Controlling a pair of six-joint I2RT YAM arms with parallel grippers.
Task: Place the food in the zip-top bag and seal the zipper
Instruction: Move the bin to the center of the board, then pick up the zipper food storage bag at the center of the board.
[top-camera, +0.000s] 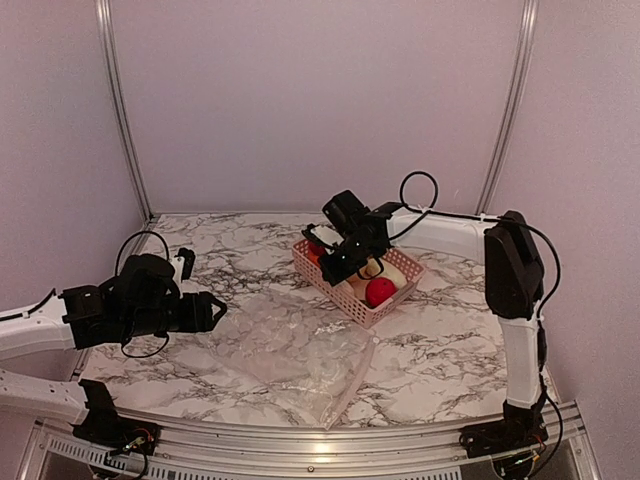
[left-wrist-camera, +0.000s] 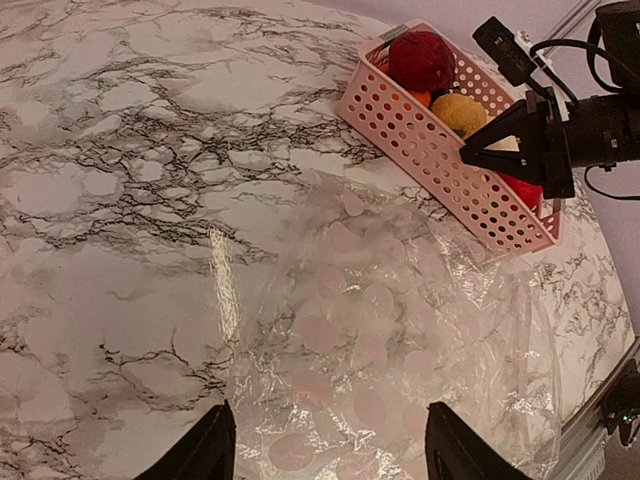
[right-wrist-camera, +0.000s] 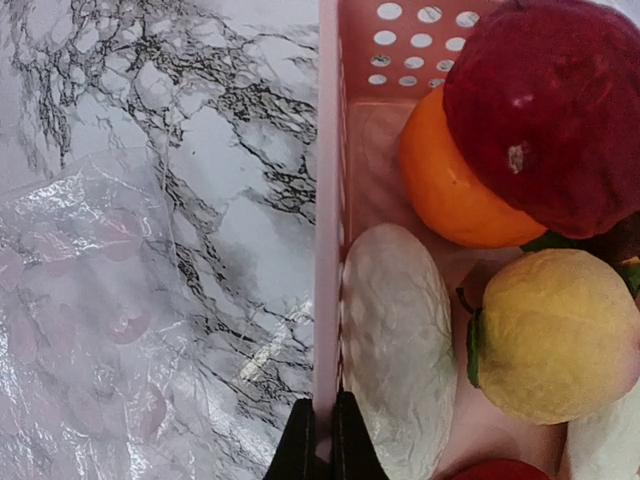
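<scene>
The food lies in a pink slatted basket (top-camera: 362, 311): a dark red ball (right-wrist-camera: 550, 110), an orange ball (right-wrist-camera: 445, 190), a yellow fruit (right-wrist-camera: 555, 335) and a pale whitish-green elongated one (right-wrist-camera: 398, 350). My right gripper (right-wrist-camera: 324, 440) is shut on the basket's left wall (right-wrist-camera: 328, 250), one finger on each side. The clear crinkly zip-top bag (top-camera: 300, 350) lies flat and empty on the table beside the basket. My left gripper (left-wrist-camera: 330, 440) is open and empty well above the table by the bag's left edge. I cannot make out the zipper.
The table is white marble-patterned, with a metal rail along its near edge (top-camera: 330, 440) and pale lilac walls behind and beside it. The right arm (left-wrist-camera: 580, 125) reaches over the basket (left-wrist-camera: 440, 160) from the right.
</scene>
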